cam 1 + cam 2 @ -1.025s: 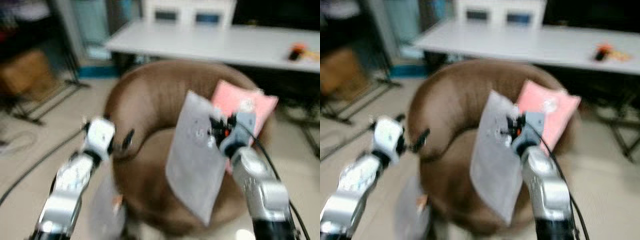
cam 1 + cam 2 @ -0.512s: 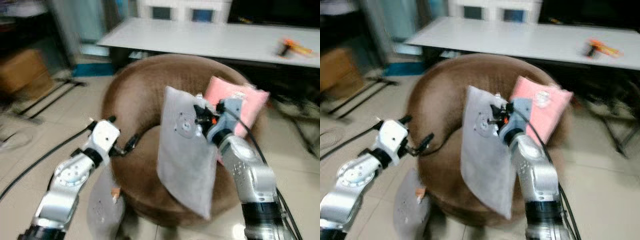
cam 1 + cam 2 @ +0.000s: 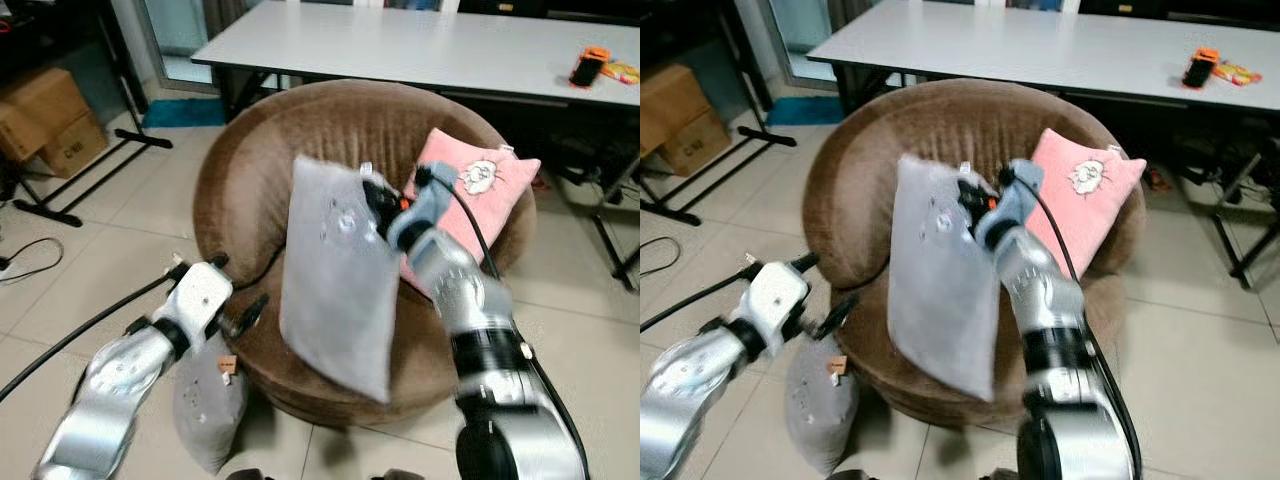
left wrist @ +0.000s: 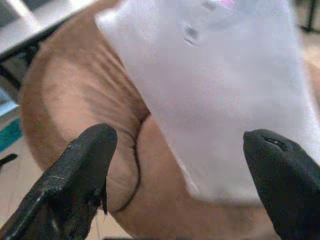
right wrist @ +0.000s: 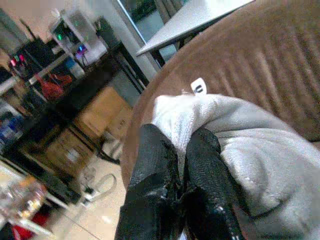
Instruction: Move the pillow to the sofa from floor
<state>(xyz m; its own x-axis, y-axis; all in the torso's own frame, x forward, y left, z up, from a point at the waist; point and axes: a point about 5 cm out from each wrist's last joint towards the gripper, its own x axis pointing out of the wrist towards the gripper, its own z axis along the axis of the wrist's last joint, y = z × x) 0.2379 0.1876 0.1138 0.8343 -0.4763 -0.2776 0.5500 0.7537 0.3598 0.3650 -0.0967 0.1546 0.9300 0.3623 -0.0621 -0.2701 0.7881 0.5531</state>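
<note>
The right tool (image 3: 374, 200), pinched on the grey pillow (image 3: 335, 275), has carried it further over the brown sofa (image 3: 260, 170), probably close to release, while the left tool (image 4: 175, 180) waits wide open.

Right gripper (image 5: 181, 165) pinching grey pillow (image 5: 240, 150) corner, brown sofa (image 5: 260, 65) behind

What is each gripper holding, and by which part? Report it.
The right gripper pinches the grey pillow by its top edge near a corner, hanging it over the brown sofa. The left gripper is open and holds nothing.
</note>
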